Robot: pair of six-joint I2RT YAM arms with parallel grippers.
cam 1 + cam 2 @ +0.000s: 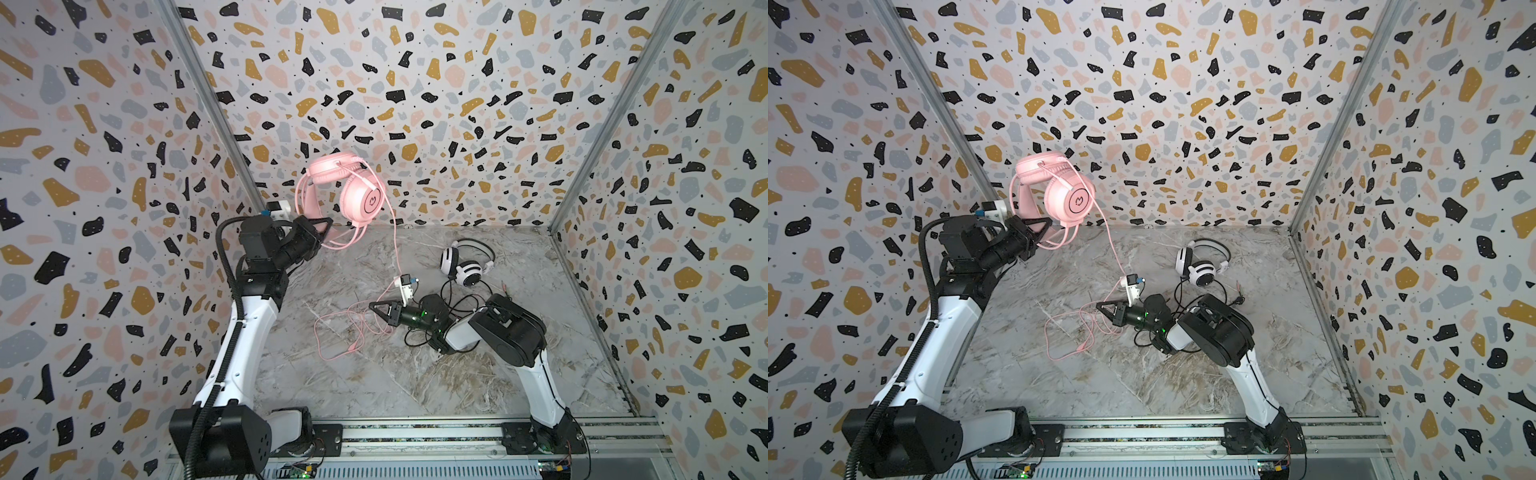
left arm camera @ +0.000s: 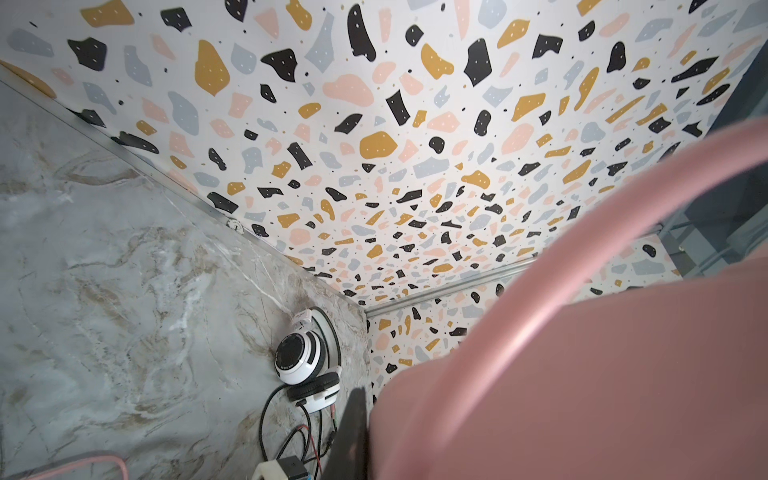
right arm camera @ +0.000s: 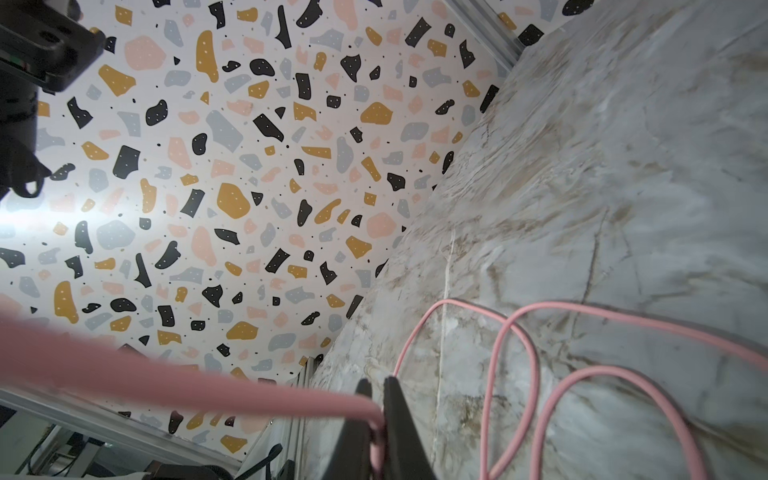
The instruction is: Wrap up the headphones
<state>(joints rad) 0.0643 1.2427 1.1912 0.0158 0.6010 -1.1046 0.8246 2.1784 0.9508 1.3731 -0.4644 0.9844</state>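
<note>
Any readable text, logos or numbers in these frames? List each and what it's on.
No words or numbers can be read in any view.
On the pink headset: a dark ring with a small emblem on the outer earcup, seen in both top views; a sign, not legible letters.
On the white headset: fine print around the black earcup ring in the left wrist view, too small to read.

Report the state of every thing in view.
pink headset: lifted, held by its headband.
pink cable: hanging, pinched, rest looped on table.
white headset: lying on table, cable loose.
left end effector: shut on pink headset.
right end effector: shut on pink cable.
</note>
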